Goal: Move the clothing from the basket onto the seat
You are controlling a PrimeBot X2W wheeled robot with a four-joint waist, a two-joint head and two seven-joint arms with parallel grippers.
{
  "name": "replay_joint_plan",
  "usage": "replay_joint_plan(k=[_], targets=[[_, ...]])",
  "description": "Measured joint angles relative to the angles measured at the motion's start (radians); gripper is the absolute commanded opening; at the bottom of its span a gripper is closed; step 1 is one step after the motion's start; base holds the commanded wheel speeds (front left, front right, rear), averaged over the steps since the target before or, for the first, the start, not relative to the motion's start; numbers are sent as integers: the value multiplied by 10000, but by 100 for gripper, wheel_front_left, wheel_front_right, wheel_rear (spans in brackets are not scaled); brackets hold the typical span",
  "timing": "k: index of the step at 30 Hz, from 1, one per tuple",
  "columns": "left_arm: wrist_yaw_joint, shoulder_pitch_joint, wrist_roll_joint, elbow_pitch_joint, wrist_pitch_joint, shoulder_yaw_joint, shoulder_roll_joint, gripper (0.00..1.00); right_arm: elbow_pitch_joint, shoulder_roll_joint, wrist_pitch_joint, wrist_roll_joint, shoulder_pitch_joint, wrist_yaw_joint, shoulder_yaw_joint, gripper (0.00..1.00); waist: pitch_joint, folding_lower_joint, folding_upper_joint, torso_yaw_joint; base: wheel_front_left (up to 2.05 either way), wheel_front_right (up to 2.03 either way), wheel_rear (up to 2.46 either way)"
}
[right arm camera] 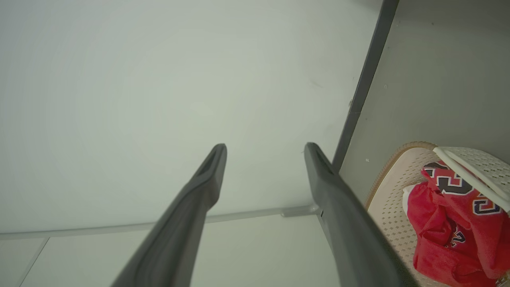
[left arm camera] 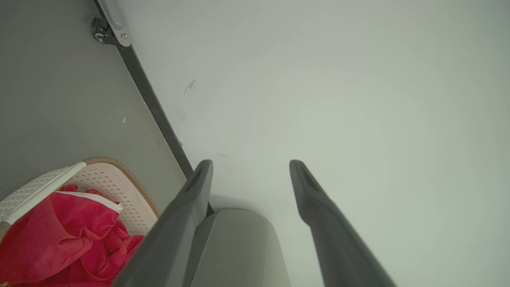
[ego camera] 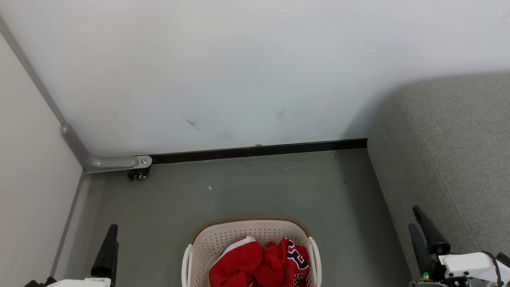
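Jaws apart on the left gripper (left arm camera: 251, 165): in the left wrist view its two dark fingers rise from the bottom edge with a wide gap between them, and nothing is held there. The right gripper (right arm camera: 265, 147) has its jaws spread just as wide in the right wrist view, with pale wall behind them. In the head view the left gripper (ego camera: 108, 247) shows as one dark finger at the lower left of the frame, and the right gripper (ego camera: 414, 218) stands at the lower right, its fingers pointing up the frame in front of the seat's near edge.

The basket (ego camera: 251, 220) sits on the grey floor (ego camera: 239, 187) at the bottom centre of the head view, between the two grippers and apart from both. The clothing (ego camera: 243, 265) lies bunched inside it, a red heap with white trim; the jersey (ego camera: 297, 255) (its navy-and-white lettering faces up) fills the right side of the heap. The left wrist view has the basket (left arm camera: 133, 191) and the clothing (left arm camera: 59, 235) at its lower left; the right wrist view has the basket (right arm camera: 384, 175) and the clothing (right arm camera: 438, 223) at its lower right.

The seat (ego camera: 450, 151) takes up the right side of the head view, a grey woven cushion with a rounded edge, well to the right of the basket. A black skirting strip (ego camera: 259, 151) runs along the foot of the white wall (ego camera: 239, 59), and a small caster (ego camera: 139, 174) sits under a grey metal bracket (ego camera: 115, 162) at the left.
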Motion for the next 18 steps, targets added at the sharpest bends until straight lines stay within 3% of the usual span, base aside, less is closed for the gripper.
replay_joint_plan(k=[18], targets=[[0,-189,2253,-347,-1032,-773,782,100,75,-424,-683,-2704,-425,2,769,100,-41,145,0,-24,0,0,0]])
